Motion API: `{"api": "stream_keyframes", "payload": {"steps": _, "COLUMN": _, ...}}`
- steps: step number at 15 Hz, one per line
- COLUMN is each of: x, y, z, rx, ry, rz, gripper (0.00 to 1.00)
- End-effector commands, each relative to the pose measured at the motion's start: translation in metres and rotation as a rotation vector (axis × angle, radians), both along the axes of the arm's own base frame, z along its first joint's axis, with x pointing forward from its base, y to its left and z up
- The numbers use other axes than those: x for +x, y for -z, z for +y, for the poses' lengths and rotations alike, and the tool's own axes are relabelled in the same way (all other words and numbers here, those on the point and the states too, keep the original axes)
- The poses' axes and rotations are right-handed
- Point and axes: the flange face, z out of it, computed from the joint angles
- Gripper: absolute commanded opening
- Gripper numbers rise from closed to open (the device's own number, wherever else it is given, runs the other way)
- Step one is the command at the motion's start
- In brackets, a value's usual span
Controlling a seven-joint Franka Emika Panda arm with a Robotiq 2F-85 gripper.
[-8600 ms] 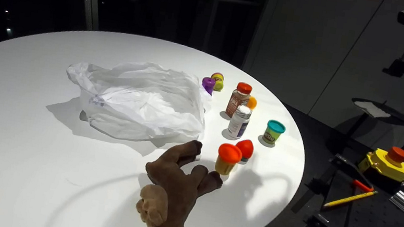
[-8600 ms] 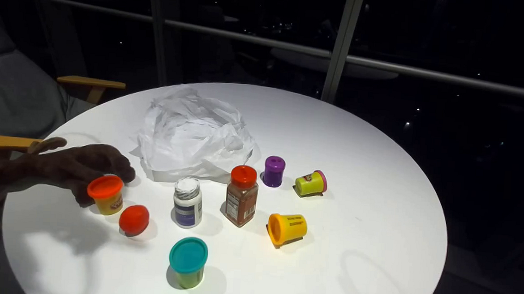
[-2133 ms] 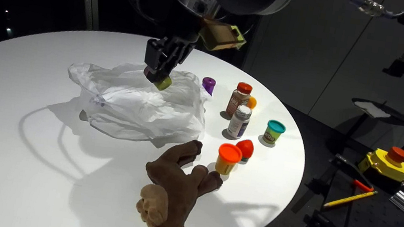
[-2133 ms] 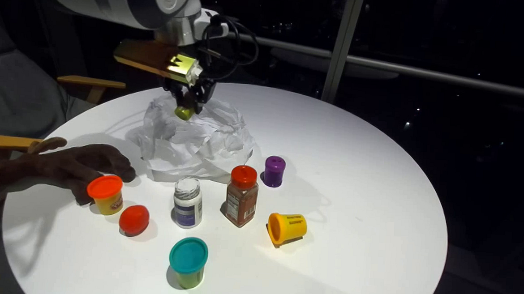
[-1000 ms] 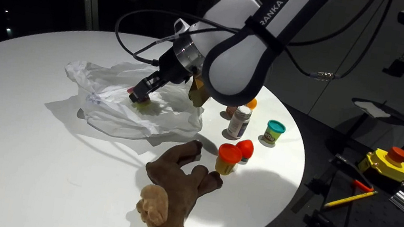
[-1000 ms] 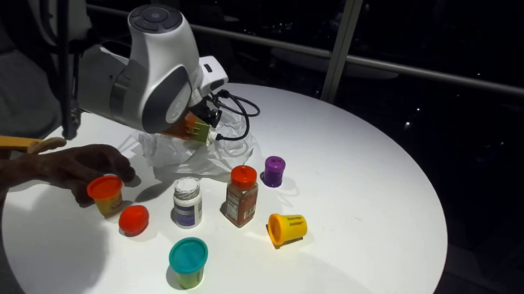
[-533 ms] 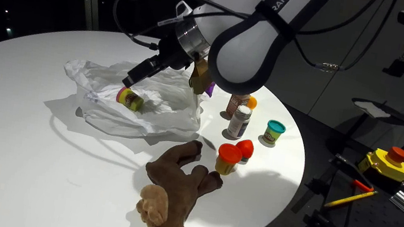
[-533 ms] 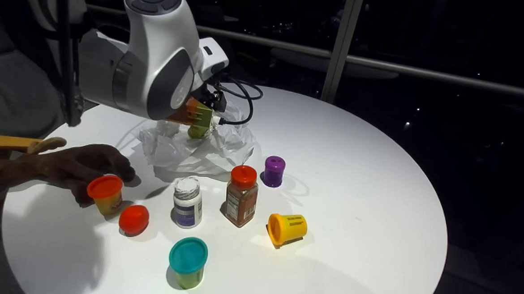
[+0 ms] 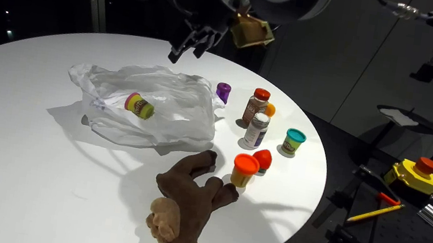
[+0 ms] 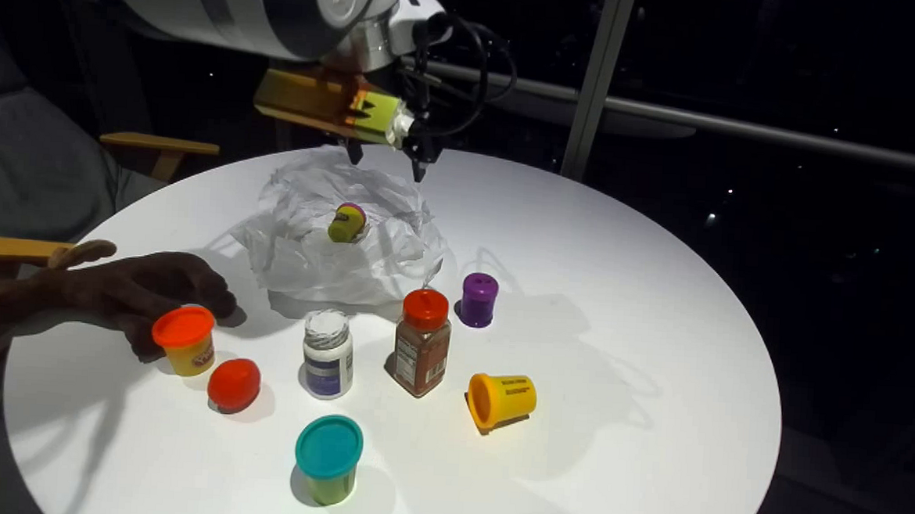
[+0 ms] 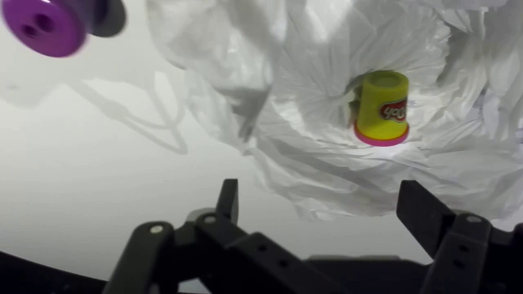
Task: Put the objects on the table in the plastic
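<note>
Inside the white plastic (image 9: 186, 91) lies the yellow cup with a pink lid (image 11: 383, 106), tipped on its side. My gripper (image 11: 319, 183) is open and holds nothing, raised above the bag's far part. On the table (image 9: 19, 178) stand the purple shaker (image 10: 479, 299), the red-capped bottle (image 10: 421, 349), the white bottle (image 10: 327, 364), the teal-lidded cup (image 10: 330, 454) and the orange-lidded cup (image 10: 184, 341). A red rounded toy (image 10: 235, 384) sits beside that last cup. The orange-yellow cup (image 10: 502, 400) lies on its side. The brown plush (image 9: 187, 203) lies near the bag.
Dark windows rise behind the table. A chair (image 10: 162, 144) with wooden armrests stands close to the table's edge. Beside the table, a dark bench holds a yellow box with a red button (image 9: 414, 176) and a pencil (image 9: 375, 213).
My gripper carried the yellow pink-lidded cup from the table over the bag, lowered it inside and let go. Since then the gripper has risen and drawn back, leaving the cup there.
</note>
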Motion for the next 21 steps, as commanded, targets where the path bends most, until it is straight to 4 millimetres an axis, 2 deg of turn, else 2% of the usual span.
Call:
{"api": "stream_keyframes", "payload": {"steps": 1, "x": 0.007, "y": -0.036, "z": -0.031, "rx": -0.103, "ry": 0.150, "rz": 0.105, "gripper": 1.00}}
{"api": "stream_keyframes", "payload": {"steps": 3, "x": 0.018, "y": -0.034, "z": -0.043, "rx": -0.169, "ry": 0.216, "rz": 0.201, "gripper": 1.00}}
{"api": "stream_keyframes", "payload": {"steps": 4, "x": 0.024, "y": -0.026, "z": -0.048, "rx": -0.198, "ry": 0.244, "rz": 0.258, "gripper": 1.00}}
{"api": "stream_keyframes", "payload": {"steps": 8, "x": 0.044, "y": 0.022, "z": -0.066, "rx": -0.234, "ry": 0.251, "rz": 0.486, "gripper": 1.00}}
{"api": "stream_keyframes", "payload": {"steps": 10, "x": 0.055, "y": 0.043, "z": -0.078, "rx": -0.239, "ry": 0.273, "rz": 0.518, "gripper": 1.00}}
{"api": "stream_keyframes", "payload": {"steps": 12, "x": 0.067, "y": 0.055, "z": -0.092, "rx": -0.223, "ry": 0.300, "rz": 0.526, "gripper": 1.00}}
{"api": "stream_keyframes", "payload": {"steps": 16, "x": 0.079, "y": 0.058, "z": -0.118, "rx": -0.193, "ry": 0.343, "rz": 0.513, "gripper": 1.00}}
{"api": "stream_keyframes", "payload": {"steps": 21, "x": 0.074, "y": 0.058, "z": -0.135, "rx": -0.184, "ry": 0.342, "rz": 0.562, "gripper": 1.00}}
